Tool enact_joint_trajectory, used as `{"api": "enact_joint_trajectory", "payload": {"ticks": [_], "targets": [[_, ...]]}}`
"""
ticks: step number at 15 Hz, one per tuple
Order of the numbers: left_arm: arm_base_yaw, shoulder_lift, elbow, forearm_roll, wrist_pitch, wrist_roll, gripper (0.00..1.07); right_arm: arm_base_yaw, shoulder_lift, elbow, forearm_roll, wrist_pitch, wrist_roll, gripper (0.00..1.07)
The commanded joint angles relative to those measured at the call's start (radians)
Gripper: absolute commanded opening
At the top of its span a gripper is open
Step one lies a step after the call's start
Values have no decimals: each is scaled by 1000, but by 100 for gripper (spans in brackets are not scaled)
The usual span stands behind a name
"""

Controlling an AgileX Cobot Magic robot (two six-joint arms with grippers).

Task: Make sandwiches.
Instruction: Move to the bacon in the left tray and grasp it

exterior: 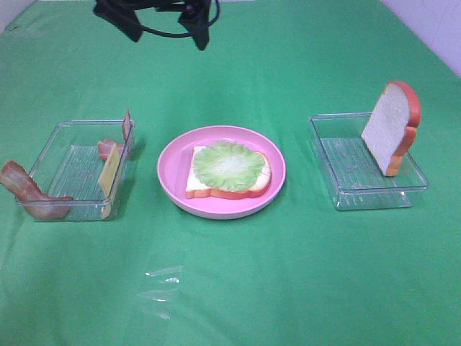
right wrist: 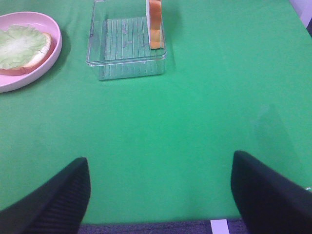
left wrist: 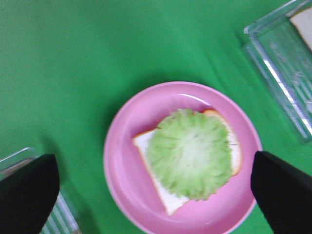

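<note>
The left fingers [left wrist: 29,195] are spread wide and hold nothing. They hang over the pink plate [left wrist: 122,161], one finger beside each side of its rim, with the arm looking down at a slant. Between them lies the sandwich so far: a bread slice [left wrist: 168,202] flat on the plate with a lettuce leaf [left wrist: 190,153] on top of it.

The right fingers [right wrist: 273,195] are less wide apart and also hold nothing. They are well above the bare green worktop [right wrist: 195,122], close to its near edge. Open cloth runs from them to the right tray [right wrist: 122,68], where a second bread slice [exterior: 389,126] stands on edge against the outer wall.

On the left side of the plate sits the left tray [exterior: 72,169]. A bacon strip [exterior: 25,189] droops over its near outer corner, and a cheese square [exterior: 108,173] leans on the wall nearest the plate. Both trays stand apart from the plate, with clear cloth between.
</note>
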Motion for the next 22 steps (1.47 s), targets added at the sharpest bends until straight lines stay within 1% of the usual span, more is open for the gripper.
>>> {"api": "enact_joint_trajectory", "payload": {"ticks": [1, 2, 5, 6, 7, 11, 14, 18, 20, 22], "targets": [[67, -15, 65, 36, 102, -23, 99, -5, -26, 3, 0, -3, -13, 77], [75, -15, 74, 35, 102, -23, 99, -5, -26, 3, 0, -3, -13, 77], [142, -8, 164, 31, 102, -28, 98, -5, -26, 3, 0, -3, -13, 77], [147, 0, 168, 27, 102, -28, 98, -5, -26, 3, 0, -3, -13, 77], [149, 50, 168, 15, 100, -28, 98, -5, -26, 3, 0, -3, -13, 77], [143, 137, 167, 0, 95, -28, 98, -5, -26, 3, 0, -3, -13, 77], [143, 160, 167, -3, 51, -36, 98, -5, -26, 3, 5, -3, -13, 77], [143, 165, 167, 0, 7, -73, 97, -5, -26, 3, 5, -3, -13, 77], [143, 175, 167, 5, -12, -81, 93, -5, -26, 3, 5, -3, -13, 77], [143, 182, 167, 5, -35, -113, 90, -5, -26, 3, 5, -3, -13, 77]]}}
